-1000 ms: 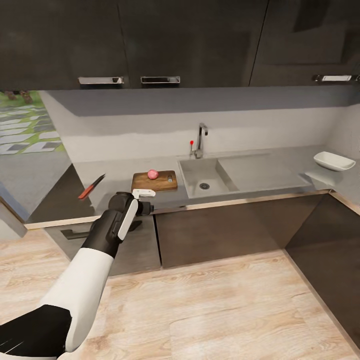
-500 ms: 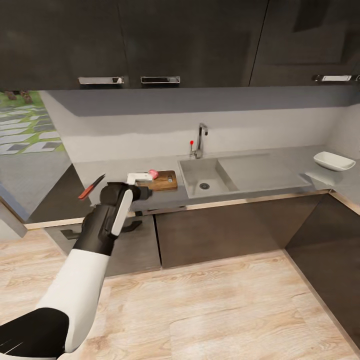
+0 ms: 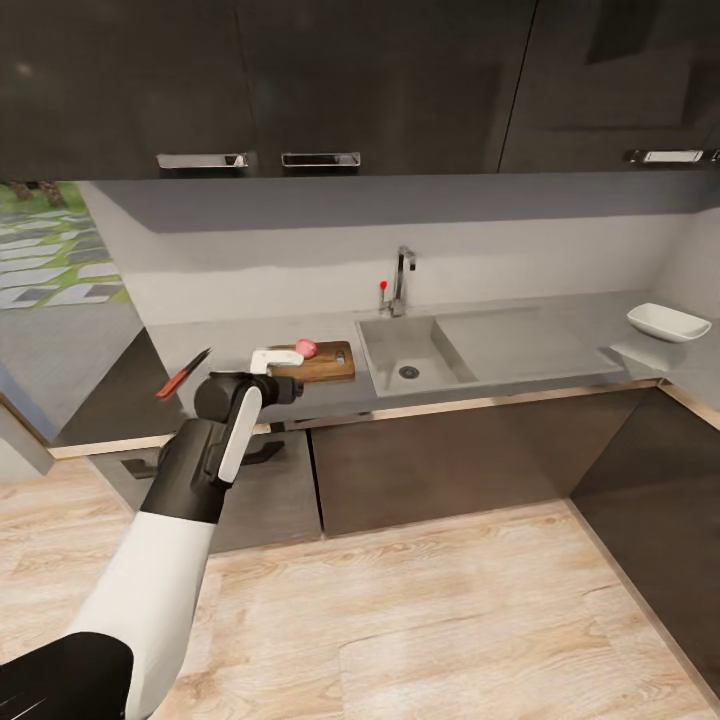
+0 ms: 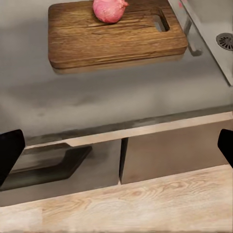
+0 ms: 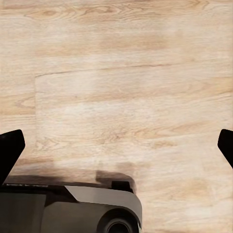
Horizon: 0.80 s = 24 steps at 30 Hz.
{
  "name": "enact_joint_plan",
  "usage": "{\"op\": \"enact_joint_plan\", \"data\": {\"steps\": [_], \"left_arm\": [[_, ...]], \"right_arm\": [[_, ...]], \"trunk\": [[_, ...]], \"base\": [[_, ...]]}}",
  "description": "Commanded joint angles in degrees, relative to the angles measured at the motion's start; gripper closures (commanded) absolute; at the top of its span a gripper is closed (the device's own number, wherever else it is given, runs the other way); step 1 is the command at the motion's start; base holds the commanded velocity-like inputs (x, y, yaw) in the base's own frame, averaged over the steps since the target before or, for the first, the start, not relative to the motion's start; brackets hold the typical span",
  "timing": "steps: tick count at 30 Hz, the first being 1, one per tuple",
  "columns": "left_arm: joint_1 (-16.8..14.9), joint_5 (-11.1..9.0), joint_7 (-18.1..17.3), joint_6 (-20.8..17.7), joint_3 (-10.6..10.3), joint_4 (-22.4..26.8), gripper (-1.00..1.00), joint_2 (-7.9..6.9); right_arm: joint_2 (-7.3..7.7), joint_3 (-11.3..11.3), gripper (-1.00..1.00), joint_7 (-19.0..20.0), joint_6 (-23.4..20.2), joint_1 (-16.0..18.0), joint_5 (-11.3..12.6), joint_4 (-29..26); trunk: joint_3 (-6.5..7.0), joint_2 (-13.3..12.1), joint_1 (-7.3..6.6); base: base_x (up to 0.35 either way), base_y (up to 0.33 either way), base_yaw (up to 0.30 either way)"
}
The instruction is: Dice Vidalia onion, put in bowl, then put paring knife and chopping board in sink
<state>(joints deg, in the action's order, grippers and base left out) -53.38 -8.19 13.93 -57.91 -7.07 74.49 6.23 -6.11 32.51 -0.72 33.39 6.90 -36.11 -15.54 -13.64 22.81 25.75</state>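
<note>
A pinkish Vidalia onion [image 3: 306,347] [image 4: 109,9] rests on the dark brown chopping board [image 3: 325,364] [image 4: 116,36], which lies on the grey countertop [image 3: 225,345] just left of the sink [image 3: 410,350]. The red-handled paring knife [image 3: 183,373] lies on the counter further left. At the far right stands the white bowl [image 3: 667,322]. My left gripper [image 3: 285,354] [image 4: 116,150] is open, held over the counter's front edge at the board's near left corner, holding nothing. My right gripper [image 5: 116,148] is open and points down at the wood floor.
A chrome faucet [image 3: 402,280] with a red knob stands behind the sink, and a sunken drainboard [image 3: 530,345] lies to its right. Dark upper cabinets [image 3: 300,80] hang over the counter. My base [image 5: 68,208] shows below the right gripper. A window opens at the far left.
My left arm has risen and swung left, bringing the gripper from below the board's front edge up to its near left corner. Onion, board and knife have stayed put.
</note>
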Motion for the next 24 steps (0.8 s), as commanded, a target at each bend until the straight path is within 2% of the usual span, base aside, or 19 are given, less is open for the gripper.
{"op": "enact_joint_plan", "data": {"steps": [1, 12, 17, 21, 22, 24], "left_arm": [[0.11, -0.6, 0.57, -0.19, -0.04, 0.07, -1.0, -0.02], [6.19, -0.6, 0.57, -0.1, -0.04, 6.24, -1.0, -0.41], [10.09, -0.54, 0.57, 0.09, -0.04, 8.14, -1.0, -0.6], [13.09, -0.63, 0.55, 0.29, -0.13, 9.2, -1.0, -2.94], [15.14, -0.66, 0.51, 0.41, -0.23, 10.36, -1.0, -3.84], [16.65, -0.67, 0.5, 0.46, -0.27, 11.47, -1.0, -4.18]], "right_arm": [[-0.04, 0.44, -1.0, -0.07, 0.18, 0.04, -0.61, -0.02], [-0.04, 0.45, -1.0, -0.07, 0.18, 0.04, -0.59, -0.02], [-0.04, 0.45, -1.0, -0.07, 0.18, 0.04, -0.61, -0.02], [-0.04, 0.45, -1.0, -0.07, 0.18, 0.04, -0.58, -0.02], [-0.04, 0.45, -1.0, -0.07, 0.18, 0.04, -0.58, -0.02], [-0.04, 0.45, -1.0, -0.07, 0.18, 0.04, -0.57, -0.02]], "trunk": [[-0.11, 0.11, 0.03], [-0.11, 0.11, 0.03], [-0.11, 0.11, 0.03], [-0.11, 0.11, 0.03], [-0.11, 0.11, 0.03], [-0.11, 0.11, 0.03]], "base": [[0.0, 0.0, 0.0], [0.0, 0.0, 0.0], [0.0, 0.0, 0.0], [0.0, 0.0, 0.0], [0.0, 0.0, 0.0], [0.0, 0.0, 0.0]]}}
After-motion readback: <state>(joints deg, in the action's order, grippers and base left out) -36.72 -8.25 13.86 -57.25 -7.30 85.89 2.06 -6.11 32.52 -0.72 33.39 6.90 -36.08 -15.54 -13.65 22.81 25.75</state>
